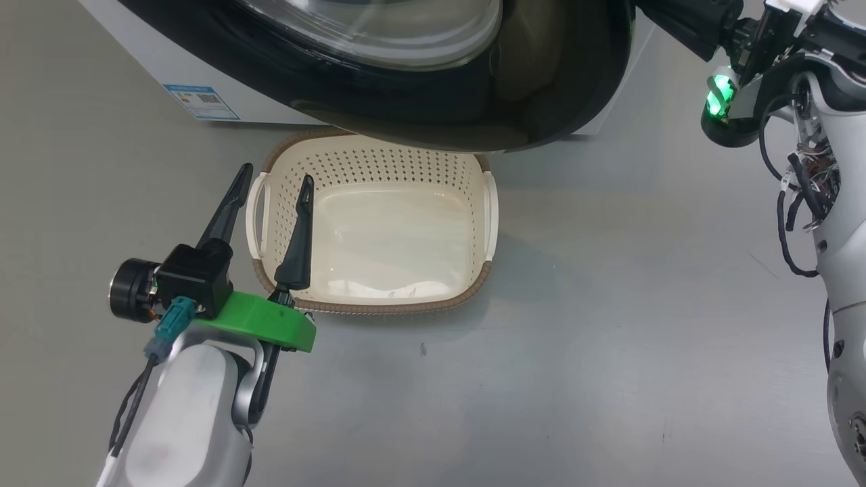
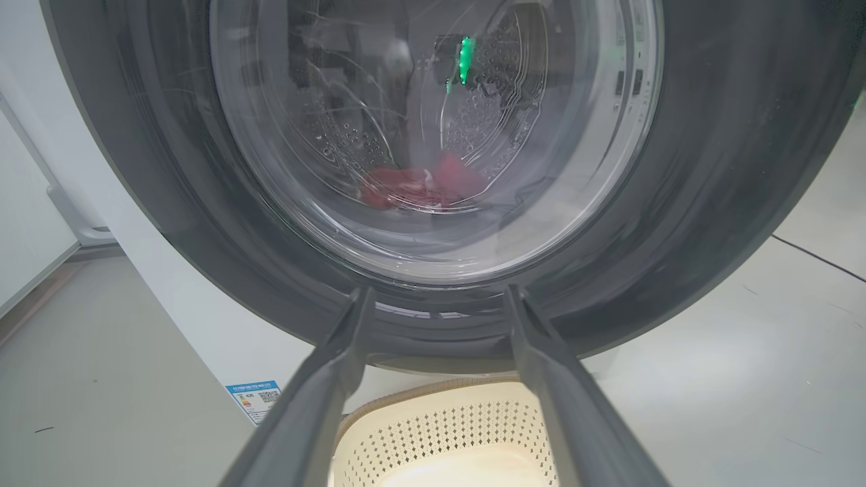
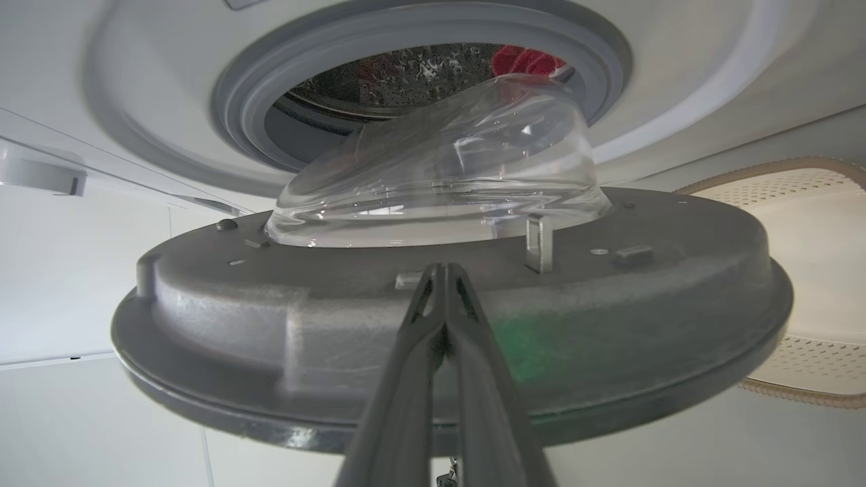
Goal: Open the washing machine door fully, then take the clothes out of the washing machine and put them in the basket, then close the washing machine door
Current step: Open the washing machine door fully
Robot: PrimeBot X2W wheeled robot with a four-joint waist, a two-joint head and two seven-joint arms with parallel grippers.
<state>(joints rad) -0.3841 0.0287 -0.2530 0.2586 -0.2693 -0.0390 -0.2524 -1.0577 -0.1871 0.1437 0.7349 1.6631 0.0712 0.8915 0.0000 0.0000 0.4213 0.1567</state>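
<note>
The washing machine door (image 3: 270, 325) is seen part-open over the basket (image 1: 379, 308), the clenched right hand (image 3: 443, 270) at its inner face, the left hand (image 1: 276, 174) released; the clothes (image 2: 419, 186) are seen in the drum (image 3: 379, 74). By a skewed push the fingertips (image 3: 427, 287) could be slid off, the door left half-open.

head: down on basket (image 1: 399, 169) | L-wrist: door (image 2: 731, 169) front, near | R-wrist: door back

Grey glossy floor (image 1: 575, 379) across lower frame. Small dark speck (image 1: 423, 350) lower centre. Thin black cable (image 2: 815, 256) on floor, right edge. White panel (image 2: 27, 203) far left.
</note>
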